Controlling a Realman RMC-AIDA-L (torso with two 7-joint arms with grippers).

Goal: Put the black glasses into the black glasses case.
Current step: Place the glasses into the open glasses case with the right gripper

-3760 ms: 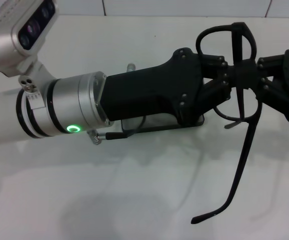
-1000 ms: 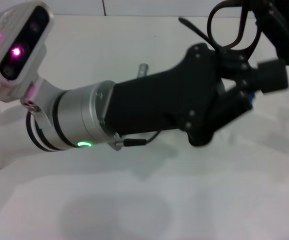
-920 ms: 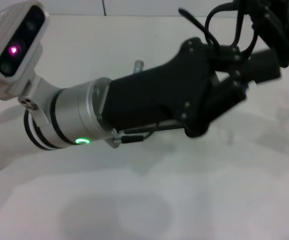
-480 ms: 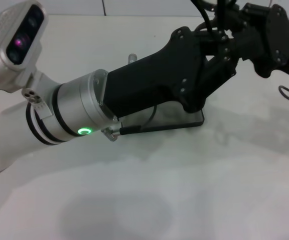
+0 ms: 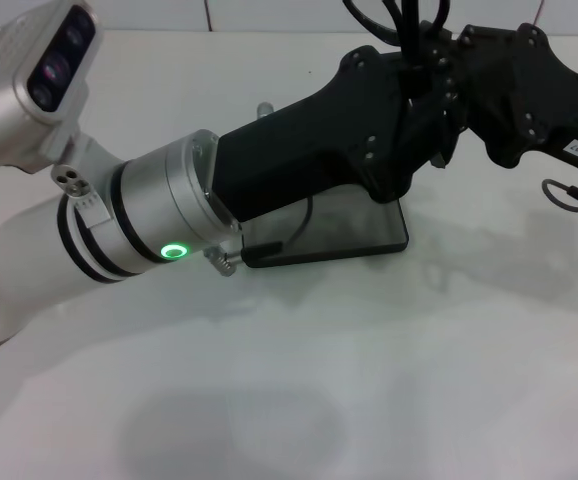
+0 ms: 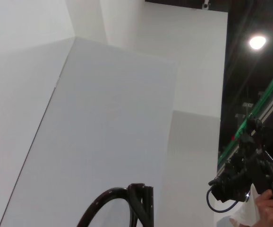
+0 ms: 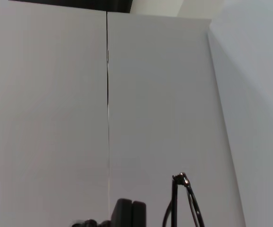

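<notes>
My left gripper (image 5: 424,95) reaches in from the left on its black body, and my right gripper (image 5: 447,75) comes from the right; the two meet fingertip to fingertip above the table's far side. Both are shut on the black glasses (image 5: 409,22), whose thin frame rises past the head view's upper edge. A lens rim and hinge of the glasses (image 6: 127,205) show close in the left wrist view. One slim temple arm (image 7: 183,198) shows in the right wrist view. The black glasses case (image 5: 364,232) lies flat on the table below the left gripper, partly hidden by it.
The white table (image 5: 369,380) stretches toward me. A thin cable loop (image 5: 567,195) hangs by the right arm. The left arm's silver wrist with its green light (image 5: 174,251) and camera housing (image 5: 39,80) fill the left side.
Both grippers have shifted with the glasses toward the far edge, the right one moving in from the right. The case still shows beneath the left gripper.
</notes>
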